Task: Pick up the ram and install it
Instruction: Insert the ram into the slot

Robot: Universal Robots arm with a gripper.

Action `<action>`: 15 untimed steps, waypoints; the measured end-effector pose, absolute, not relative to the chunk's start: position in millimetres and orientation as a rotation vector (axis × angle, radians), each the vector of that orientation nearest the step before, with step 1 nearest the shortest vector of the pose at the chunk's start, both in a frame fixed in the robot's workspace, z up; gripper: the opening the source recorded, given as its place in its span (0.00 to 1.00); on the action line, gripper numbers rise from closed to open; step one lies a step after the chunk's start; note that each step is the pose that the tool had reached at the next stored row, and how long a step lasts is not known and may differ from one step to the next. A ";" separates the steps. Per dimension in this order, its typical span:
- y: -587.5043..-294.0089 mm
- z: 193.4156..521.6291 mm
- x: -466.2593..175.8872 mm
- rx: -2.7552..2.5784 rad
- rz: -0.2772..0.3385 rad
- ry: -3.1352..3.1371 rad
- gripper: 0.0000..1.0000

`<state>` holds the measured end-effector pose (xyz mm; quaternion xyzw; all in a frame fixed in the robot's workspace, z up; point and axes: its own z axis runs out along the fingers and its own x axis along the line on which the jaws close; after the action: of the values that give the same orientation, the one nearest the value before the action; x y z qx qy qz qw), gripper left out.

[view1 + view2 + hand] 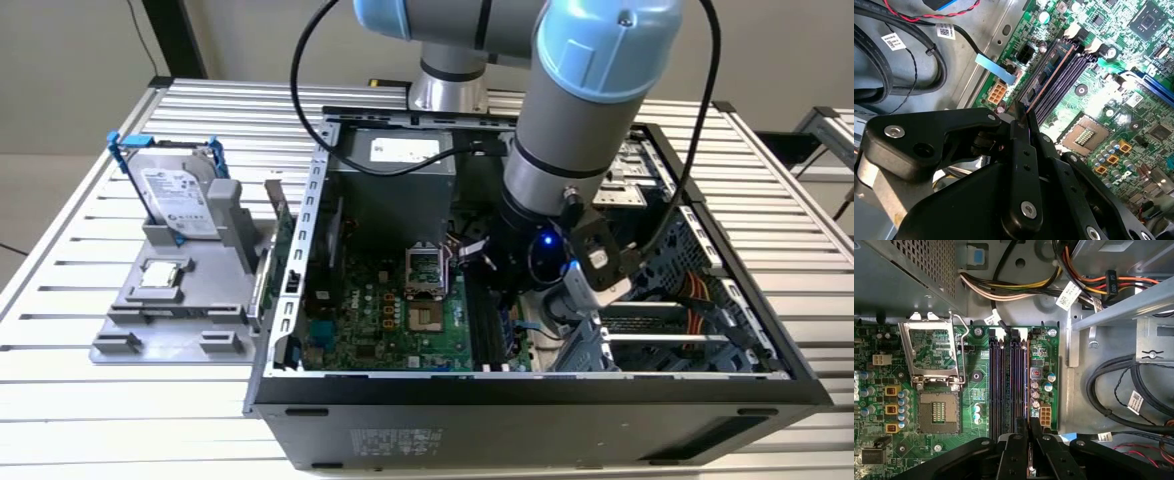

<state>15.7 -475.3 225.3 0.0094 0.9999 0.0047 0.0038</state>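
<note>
My gripper point(514, 312) is down inside the open computer case point(534, 385), over the motherboard point(367, 325). Both wrist views show its black fingers point(1023, 150) shut on the middle of the ram point(1048, 75), a thin stick seen edge-on. The ram point(1027, 385) stands on edge along the outermost of the long dark memory slots point(996, 385), the one nearest the bare metal case floor. I cannot tell whether it is pressed home. The other slots point(1071, 75) beside it hold nothing. My gripper point(1029, 432) pinches the ram near the slot's middle.
An open CPU socket point(939, 412) with its raised latch frame point(931, 350) lies beside the slots. Thick black cables point(1134, 390) and coloured wires point(1004, 287) run along the case floor. Outside the case a grey fixture point(160, 320) holds a hard drive point(174, 190) and a square chip point(160, 275).
</note>
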 end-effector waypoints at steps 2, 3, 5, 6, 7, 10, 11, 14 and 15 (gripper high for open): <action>-475.3 224.9 15.5 0.030 0.015 3.134 0.00; -475.3 224.8 15.4 0.030 0.015 3.134 0.00; -475.3 224.3 15.4 0.030 0.015 3.134 0.00; -475.3 223.8 15.4 0.030 0.016 3.134 0.00; -475.3 223.4 15.4 0.030 0.015 3.134 0.00; -475.3 222.3 15.4 0.030 0.015 3.134 0.00; -475.3 221.9 15.4 0.030 0.015 3.134 0.00; -475.4 221.1 15.4 0.030 0.014 3.134 0.00; -475.4 220.8 15.4 0.030 0.014 3.134 0.00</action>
<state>15.4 -475.4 220.8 0.0095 0.9999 0.0045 0.0037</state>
